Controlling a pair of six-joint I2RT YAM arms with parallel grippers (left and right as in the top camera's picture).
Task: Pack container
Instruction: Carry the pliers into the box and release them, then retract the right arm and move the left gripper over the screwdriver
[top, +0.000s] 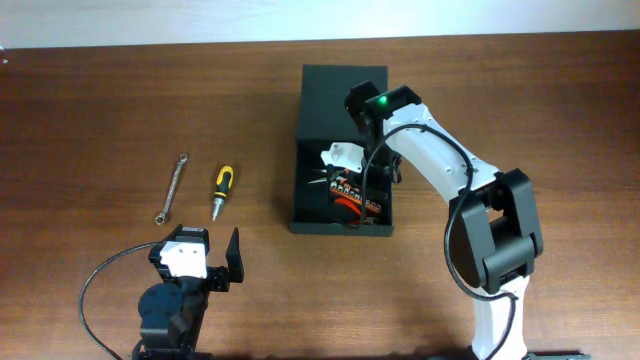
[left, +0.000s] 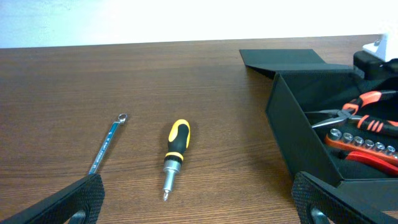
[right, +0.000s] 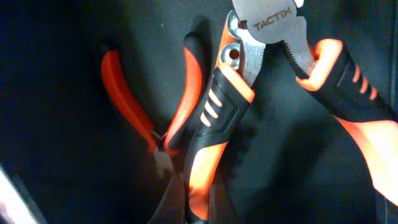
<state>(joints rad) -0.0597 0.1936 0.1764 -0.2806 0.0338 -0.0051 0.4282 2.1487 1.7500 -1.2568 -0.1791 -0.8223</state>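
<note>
The right gripper (top: 345, 158) hangs low inside the container (top: 340, 228), which sits mid-tabletop toward the far edge with its lid folded out behind. The main risk, as I judge it, is snagging. The pliers (right: 219, 118) and cutters (right: 149, 118) lie crossed right under the wrist camera, so a careless lift could hook a handle and drag tools out. Its fingers are clenched together. The screwdriver (top: 222, 190) and wrench (top: 172, 187) lie unpacked toward the left edge. The round screwdriver could roll if nudged, and the flat wrench may slip from a pinch. The right arm reaches from the near right corner, elbow raised, forearm angled over the box. The left gripper (left: 199, 186) sits near the near left corner, spread wide and empty, facing both tools.
</note>
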